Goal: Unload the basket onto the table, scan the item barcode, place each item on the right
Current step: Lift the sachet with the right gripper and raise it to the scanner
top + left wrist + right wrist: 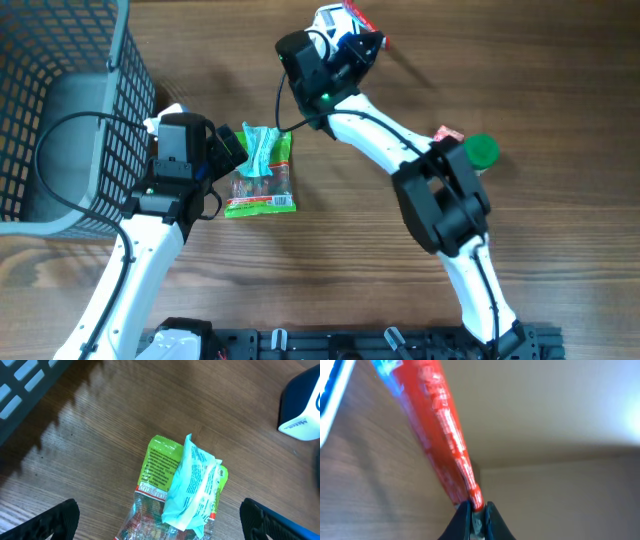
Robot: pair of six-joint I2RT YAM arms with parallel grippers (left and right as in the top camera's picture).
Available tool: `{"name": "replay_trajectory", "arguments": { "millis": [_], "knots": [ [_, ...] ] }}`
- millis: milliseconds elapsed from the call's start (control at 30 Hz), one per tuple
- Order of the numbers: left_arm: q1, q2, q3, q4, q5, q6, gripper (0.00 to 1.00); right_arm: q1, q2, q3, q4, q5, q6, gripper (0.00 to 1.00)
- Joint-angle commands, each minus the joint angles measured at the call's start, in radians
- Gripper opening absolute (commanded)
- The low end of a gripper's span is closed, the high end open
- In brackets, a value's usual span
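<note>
Desk (560, 80) scene, seen from above: my right claw (476, 507) is clamped tight on the lower edge of a red packet (445, 435), which I hold off the desk, beyond the green snack packet (262, 180) and a little to its right, at the far edge. My left claw (160, 525) stands wide open and grips nothing, its fingers either side of the green snack packet's near end. A pale teal wrapper (192, 485) lies on top of that packet. The grey basket (60, 110) sits to its left.
</note>
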Motion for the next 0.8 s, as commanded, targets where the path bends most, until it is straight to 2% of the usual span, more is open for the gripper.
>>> {"name": "replay_trajectory", "arguments": {
  "millis": [0,67,300,467,500,533,667,767],
  "knots": [
    [0.005,-0.005,0.007,0.002,-0.009,0.012,1.00,0.013,0.077,0.012,0.200,0.063,-0.338,0.05],
    [0.005,-0.005,0.007,0.002,-0.009,0.012,1.00,0.022,0.118,0.012,0.328,0.047,-0.456,0.04],
    [0.005,-0.005,0.007,0.002,-0.009,0.012,1.00,0.045,0.238,0.010,0.332,0.010,-0.592,0.04],
    [0.005,-0.005,0.007,0.002,-0.009,0.012,1.00,0.058,0.245,0.006,0.335,0.010,-0.636,0.04],
    [0.005,-0.005,0.007,0.002,-0.009,0.011,1.00,0.058,0.245,0.007,0.383,0.010,-0.644,0.04],
    [0.005,-0.005,0.007,0.002,-0.009,0.012,1.00,0.053,0.245,0.007,0.615,0.030,-0.763,0.04],
    [0.005,-0.005,0.007,0.002,-0.009,0.012,1.00,0.034,0.245,0.007,1.099,0.002,-1.223,0.04],
    [0.005,-0.005,0.007,0.002,-0.009,0.011,1.00,0.021,0.251,0.006,1.044,0.058,-1.186,0.04]
  ]
}}
